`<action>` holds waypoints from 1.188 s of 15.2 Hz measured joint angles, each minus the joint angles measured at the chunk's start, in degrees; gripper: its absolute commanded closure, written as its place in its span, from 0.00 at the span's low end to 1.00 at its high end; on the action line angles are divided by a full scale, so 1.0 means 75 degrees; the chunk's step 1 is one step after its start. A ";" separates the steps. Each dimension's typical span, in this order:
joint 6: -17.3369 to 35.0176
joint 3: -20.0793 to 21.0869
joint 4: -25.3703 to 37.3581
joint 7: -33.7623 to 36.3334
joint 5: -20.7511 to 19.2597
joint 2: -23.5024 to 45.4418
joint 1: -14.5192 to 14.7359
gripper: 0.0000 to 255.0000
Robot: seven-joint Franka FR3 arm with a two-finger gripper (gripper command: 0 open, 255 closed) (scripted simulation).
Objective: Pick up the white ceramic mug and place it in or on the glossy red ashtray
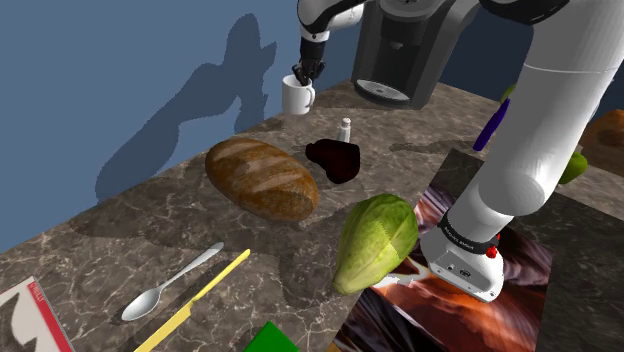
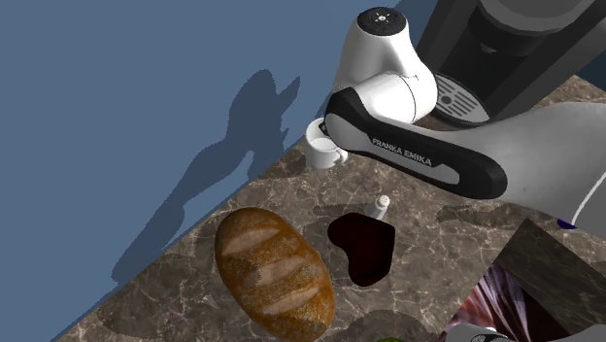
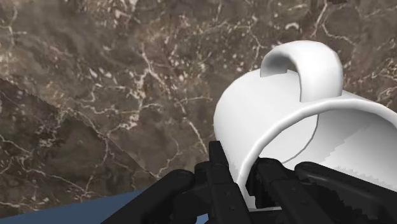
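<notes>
With the end effector [image 3: 245,184] pinched on the wall of the white mug [image 3: 286,121] (one finger inside, one outside) at the far edge of the bench [image 1: 150,230] by the coffee machine [image 1: 410,50], lift straight up without tilting. Then carry toward the dark red ashtray [image 1: 335,160] beside the bread [image 1: 262,178].

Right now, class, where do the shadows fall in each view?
Shoulder view: the arm's shadow darkens the blue wall left of the mug. Second exterior view: likewise, soft-edged. Wrist view: a dimmer wedge crosses the marble counter.
</notes>
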 measured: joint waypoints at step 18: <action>-0.0647 0.0087 -0.1808 0.0382 -0.0303 -0.2463 0.0169 1.00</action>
